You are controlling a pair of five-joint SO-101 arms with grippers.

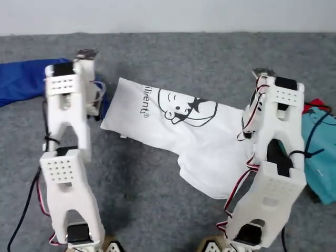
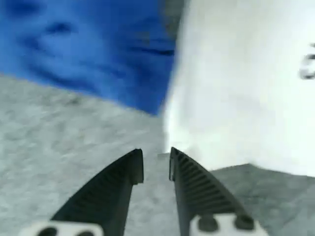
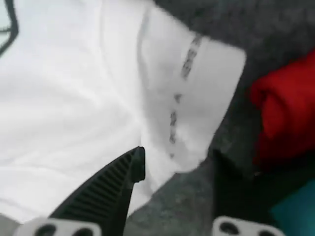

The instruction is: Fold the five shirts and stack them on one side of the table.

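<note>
I'm on the left arm's wrist view first. My left gripper (image 2: 155, 160) hangs over the grey carpet-like table (image 2: 59, 128), its black ribbed fingers (image 2: 118, 182) set narrow with only a slim gap between the tips and nothing clamped that I can make out. Just ahead of those tips is the edge of the white cotton shirt with the black cartoon print (image 1: 178, 131). Ahead and off to the other side of the same gripper lies the crumpled bright blue shirt (image 2: 83, 44), which touches the white one along that edge.

Over to the right wrist view: my right gripper (image 3: 174, 169) is spread wide, one finger sitting over the white fabric and the other out over the dark table. The shirt's hemmed border, with a faint line of grey print, runs into the gap between them. The picture is too blurred for me to tell whether either finger is touching the cloth. Just past the outer finger sits a bunched red garment (image 3: 283, 113), and a teal shirt (image 1: 320, 152) lies beside it, under the right arm.

From the high view, the white shirt stretches flat and slantwise between my two grippers, with one end at each. The blue shirt is on the far side of the left gripper, and the red and teal pieces are on the far side of the right one.
</note>
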